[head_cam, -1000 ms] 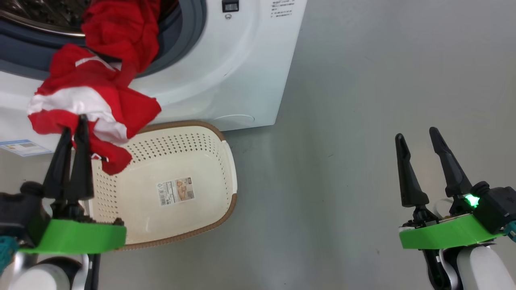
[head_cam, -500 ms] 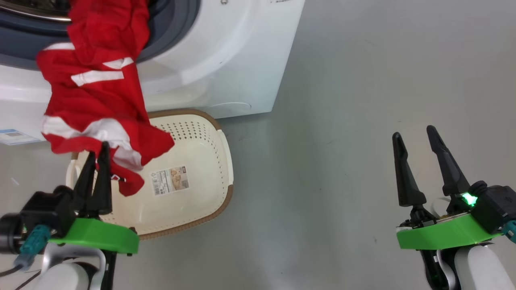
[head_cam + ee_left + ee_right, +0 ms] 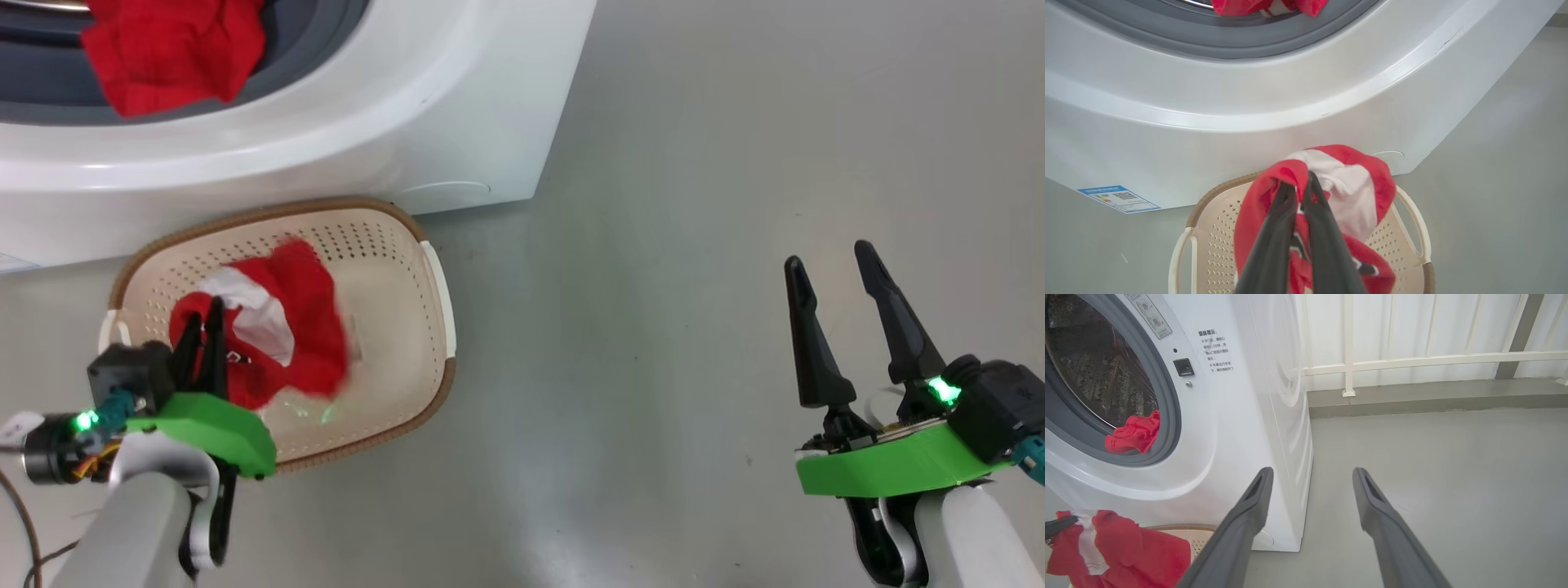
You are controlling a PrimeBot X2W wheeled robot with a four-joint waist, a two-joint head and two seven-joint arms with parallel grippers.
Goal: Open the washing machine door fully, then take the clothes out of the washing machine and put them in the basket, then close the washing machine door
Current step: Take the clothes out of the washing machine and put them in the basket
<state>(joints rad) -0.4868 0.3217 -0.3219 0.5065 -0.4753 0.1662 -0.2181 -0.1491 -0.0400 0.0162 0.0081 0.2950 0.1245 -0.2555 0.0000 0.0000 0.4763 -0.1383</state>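
Red clothes point(image 3: 302, 327) over cream basket point(image 3: 392, 327)

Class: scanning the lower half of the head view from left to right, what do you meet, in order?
The left gripper → red garment → right rim of the basket → grey floor → right gripper.

Left hand point(image 3: 204, 312) has its fingers pinched together, right hand point(image 3: 827, 253) has them spread wide

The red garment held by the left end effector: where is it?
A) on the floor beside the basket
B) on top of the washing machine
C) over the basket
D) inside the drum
C: the left end effector, shut on the red garment, holds it over the basket, in front of the washing machine.
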